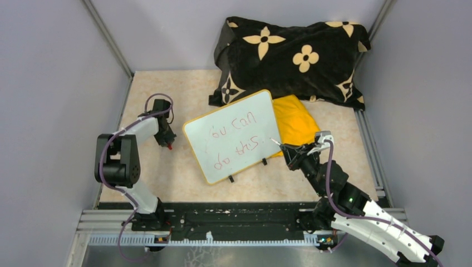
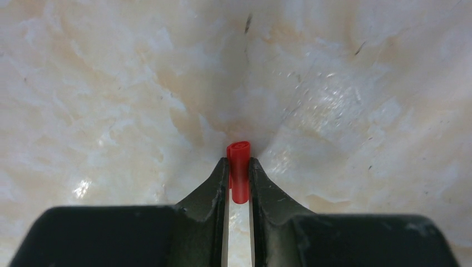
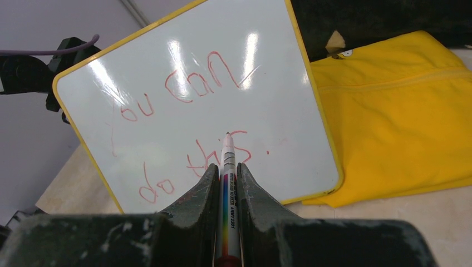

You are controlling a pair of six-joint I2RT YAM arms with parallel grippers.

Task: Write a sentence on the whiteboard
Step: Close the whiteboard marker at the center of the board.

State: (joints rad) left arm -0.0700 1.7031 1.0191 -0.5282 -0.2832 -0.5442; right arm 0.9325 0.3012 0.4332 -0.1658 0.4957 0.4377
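1. The whiteboard (image 1: pixel 222 139) lies in the middle of the worktop (image 1: pixel 161 94), turned at an angle. Its two black clip feet are on the edge nearest the arms.
2. Its far corner reaches a black pillow (image 1: pixel 289 55) with cream flowers. Its right edge lies against a folded yellow cloth (image 1: pixel 298 125), and the wrist view shows the rim overlapping that cloth.
3. The sentence (image 1: pixel 245 150) is in thin red letters on two lines, "you can" above "do this" with a dot after it. From the top camera it reads the right way up.
4. The right pincer (image 3: pixel 227 172) is clenched on a marker (image 3: pixel 227 150) with a rainbow stripe along its barrel. The marker points out between the fingers toward the board.
5. The marker tip hangs over the word "this", near the board's right edge. I cannot tell whether it touches the surface.
6. The left pincer (image 2: pixel 239 167) is over bare worktop just beside the board's left edge and does not touch the board. It is clamped on a small red cap (image 2: pixel 239 156), which stands up between the fingertips.
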